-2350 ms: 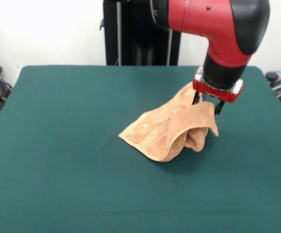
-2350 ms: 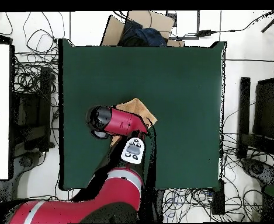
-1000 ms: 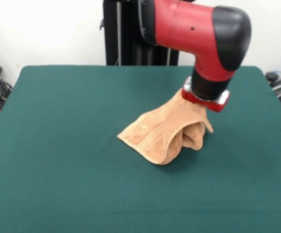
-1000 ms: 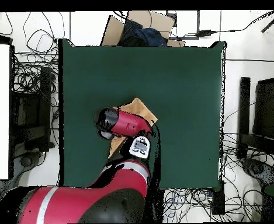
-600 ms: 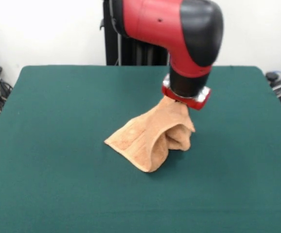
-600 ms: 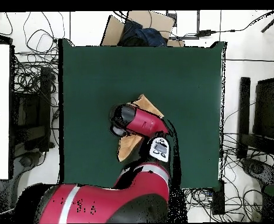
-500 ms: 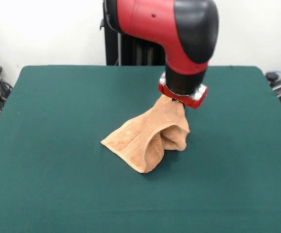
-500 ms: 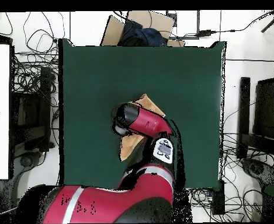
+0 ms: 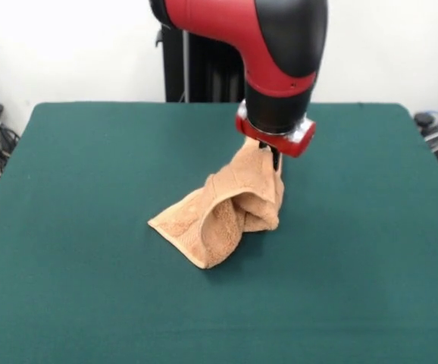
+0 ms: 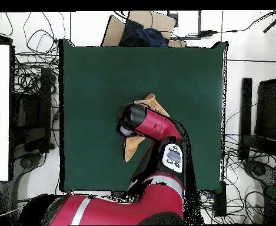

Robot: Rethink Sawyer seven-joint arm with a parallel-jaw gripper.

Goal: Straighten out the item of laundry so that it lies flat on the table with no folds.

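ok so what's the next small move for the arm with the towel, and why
Probably keep carrying the pinched edge toward the picture's left, over toward the resting corner, at about the same height. The end effector holds the towel by its top edge, the cloth hanging doubled in thick folds with only its low corner spread on the table, so bringing that edge over should open those folds.

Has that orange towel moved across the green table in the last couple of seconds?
Yes. The towel, pinched by the pincer, has slid toward the picture's left in the front view, away from the table's right edge.

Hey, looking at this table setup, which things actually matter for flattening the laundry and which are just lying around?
Job: towel, pinched at one corner by the gripper; green table.
Lying about: cardboard box, floor cables.
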